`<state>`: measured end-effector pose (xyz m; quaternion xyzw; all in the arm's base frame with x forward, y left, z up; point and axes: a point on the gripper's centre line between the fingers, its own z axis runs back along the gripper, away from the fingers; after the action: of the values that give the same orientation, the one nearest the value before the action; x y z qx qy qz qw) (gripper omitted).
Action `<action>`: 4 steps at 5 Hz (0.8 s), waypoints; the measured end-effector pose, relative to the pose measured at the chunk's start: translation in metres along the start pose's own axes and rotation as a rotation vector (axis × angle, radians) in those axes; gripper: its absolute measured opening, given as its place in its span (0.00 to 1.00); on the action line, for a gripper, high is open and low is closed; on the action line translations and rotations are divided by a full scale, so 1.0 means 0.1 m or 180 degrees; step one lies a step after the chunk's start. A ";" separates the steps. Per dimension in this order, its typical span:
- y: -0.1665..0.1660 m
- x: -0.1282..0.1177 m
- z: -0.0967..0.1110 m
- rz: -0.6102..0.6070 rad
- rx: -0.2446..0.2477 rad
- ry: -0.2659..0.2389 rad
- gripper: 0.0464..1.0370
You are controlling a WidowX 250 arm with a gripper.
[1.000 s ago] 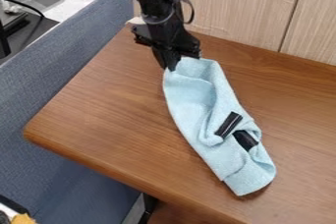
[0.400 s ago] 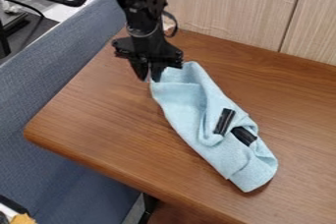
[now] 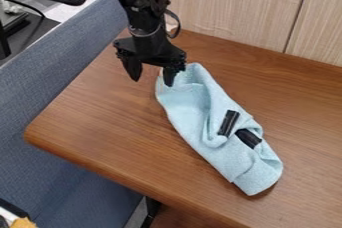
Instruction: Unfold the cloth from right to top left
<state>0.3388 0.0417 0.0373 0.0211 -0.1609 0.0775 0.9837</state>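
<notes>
Your largest surface is the brown wooden table point(image 3: 100, 127), with its rounded left corner jutting toward the near left. A blue-grey fabric panel point(image 3: 60, 72) runs along its left side, and a pale wood-grain wall point(image 3: 234, 7) with a dark seam stands behind its far edge. At the far left, beyond the panel, you have a light counter point(image 3: 59, 13) with a grey sink point(image 3: 37, 1) set in it.

Your black arm point(image 3: 142, 14) comes in from the top edge, left of the middle, and hangs down over the far left part of the table. The light blue cloth point(image 3: 187, 104) lies on the table as a long, narrow, folded bundle, slanting from the far left, by the gripper, to the near right. Loose folds show along its length, and its near right end is broad and blunt.

Your gripper point(image 3: 152, 80) points down at the cloth's far left end with its fingers spread apart. The right finger is over the cloth's edge, while the left finger stands off to the left of it, beside the cloth; whether either touches the fabric, you cannot tell.

Toward the cloth's near half you see two small pieces: a black strip point(image 3: 228, 123) and, just to its right, a dark piece point(image 3: 248, 138) among the folds.
</notes>
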 end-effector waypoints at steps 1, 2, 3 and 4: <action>0.01 0.07 0.20 0.0027 0.0017 -0.0104 0.96; 0.02 0.11 0.32 0.0015 0.0026 -0.0100 0.96; -0.02 0.19 0.53 -0.0024 0.0006 -0.0227 0.96; -0.03 0.21 0.59 -0.0104 0.0007 -0.0262 0.96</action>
<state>0.3403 0.0383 0.1001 0.0281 -0.2008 0.0608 0.9773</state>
